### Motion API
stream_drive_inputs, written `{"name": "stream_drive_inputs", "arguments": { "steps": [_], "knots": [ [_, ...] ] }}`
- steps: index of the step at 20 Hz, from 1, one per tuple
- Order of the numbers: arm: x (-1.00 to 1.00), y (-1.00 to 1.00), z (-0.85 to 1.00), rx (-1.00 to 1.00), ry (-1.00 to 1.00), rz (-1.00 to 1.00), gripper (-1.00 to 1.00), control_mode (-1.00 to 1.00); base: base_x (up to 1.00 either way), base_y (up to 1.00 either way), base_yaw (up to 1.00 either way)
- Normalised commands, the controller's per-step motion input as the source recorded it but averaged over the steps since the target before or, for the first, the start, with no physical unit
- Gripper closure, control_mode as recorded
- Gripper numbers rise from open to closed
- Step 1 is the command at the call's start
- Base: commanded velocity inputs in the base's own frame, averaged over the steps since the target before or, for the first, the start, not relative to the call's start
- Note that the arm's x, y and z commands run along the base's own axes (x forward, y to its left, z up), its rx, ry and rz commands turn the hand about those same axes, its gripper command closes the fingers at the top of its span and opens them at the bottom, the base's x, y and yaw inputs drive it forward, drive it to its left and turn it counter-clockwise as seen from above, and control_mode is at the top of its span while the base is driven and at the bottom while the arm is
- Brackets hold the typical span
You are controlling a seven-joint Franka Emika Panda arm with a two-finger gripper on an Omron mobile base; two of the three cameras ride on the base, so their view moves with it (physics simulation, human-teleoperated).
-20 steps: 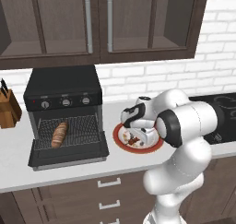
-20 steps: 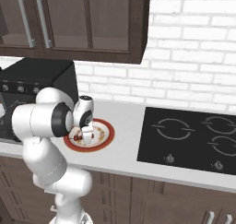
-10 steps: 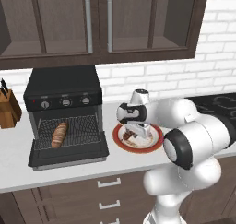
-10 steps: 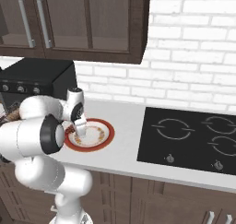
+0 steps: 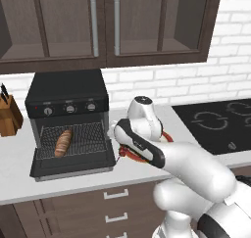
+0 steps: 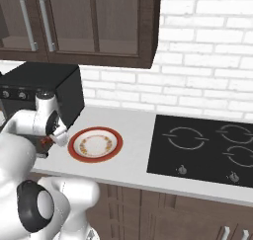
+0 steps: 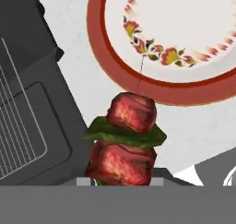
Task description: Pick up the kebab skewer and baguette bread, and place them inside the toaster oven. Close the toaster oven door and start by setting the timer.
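My gripper (image 5: 128,152) is shut on the kebab skewer (image 7: 125,136), a thin stick with red chunks and a green piece. It hangs over the counter between the plate (image 6: 95,144) and the toaster oven (image 5: 68,115). In the right base view the gripper (image 6: 50,139) sits just left of the plate, and a red chunk of the kebab skewer (image 6: 46,142) shows below it. The toaster oven door (image 5: 73,161) lies open and flat. The baguette bread (image 5: 62,143) rests on the wire rack inside. In the hand view the toaster oven door (image 7: 27,126) lies left of the skewer.
The red-rimmed plate (image 7: 138,87) carries no food. A knife block (image 5: 9,117) stands left of the oven. A black cooktop (image 6: 207,145) fills the counter to the right. Dark wall cabinets (image 5: 103,21) hang above.
The gripper shut on the kebab skewer at the plate, lifted it off and swung it left toward the open oven. The plate now shows bare.
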Motion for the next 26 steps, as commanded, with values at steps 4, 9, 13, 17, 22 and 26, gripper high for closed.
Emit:
{"name": "stream_drive_inputs", "arguments": {
  "steps": [4, 9, 13, 17, 22, 26],
  "knots": [
    [-0.13, 1.00, 0.00, -0.05, -0.21, 0.22, 1.00, -1.00, 0.00, 0.00, 0.00],
    [0.85, 0.89, 0.13, -0.02, -0.06, 0.03, 1.00, -1.00, 0.00, 0.00, 0.00],
    [1.00, 0.81, 0.03, -0.03, 0.00, 0.00, 1.00, -1.00, 0.00, 0.00, 0.00],
    [0.86, 0.44, 0.06, -0.05, 0.00, 0.00, 1.00, -1.00, 0.00, 0.00, 0.00],
    [0.15, 0.07, 0.31, -0.05, 0.01, 0.00, 1.00, -1.00, 0.00, 0.00, 0.00],
    [-0.12, 0.01, 0.30, -0.05, 0.00, 0.00, 1.00, -1.00, 0.00, 0.00, 0.00]
  ]
}}
